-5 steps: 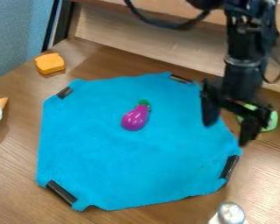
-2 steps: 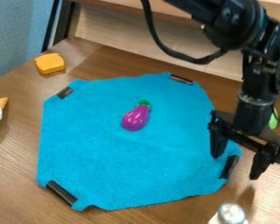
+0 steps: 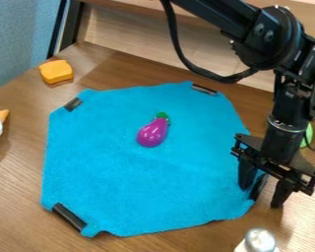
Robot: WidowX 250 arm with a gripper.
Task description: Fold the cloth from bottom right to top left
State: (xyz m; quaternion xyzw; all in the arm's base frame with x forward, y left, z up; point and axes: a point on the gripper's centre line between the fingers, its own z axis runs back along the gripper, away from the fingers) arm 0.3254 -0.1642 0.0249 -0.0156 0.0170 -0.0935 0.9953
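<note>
From my remote station I see the gripper at the right of the frame, its fingers spread about the lower-right edge of the blue cloth, which lies opened out mid-frame beneath a purple toy eggplant.

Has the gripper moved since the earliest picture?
Yes. Against the unmoved purple eggplant, the gripper has shifted down the view, from only slightly below its level to well below it, now around the cloth's lower right corner.
</note>
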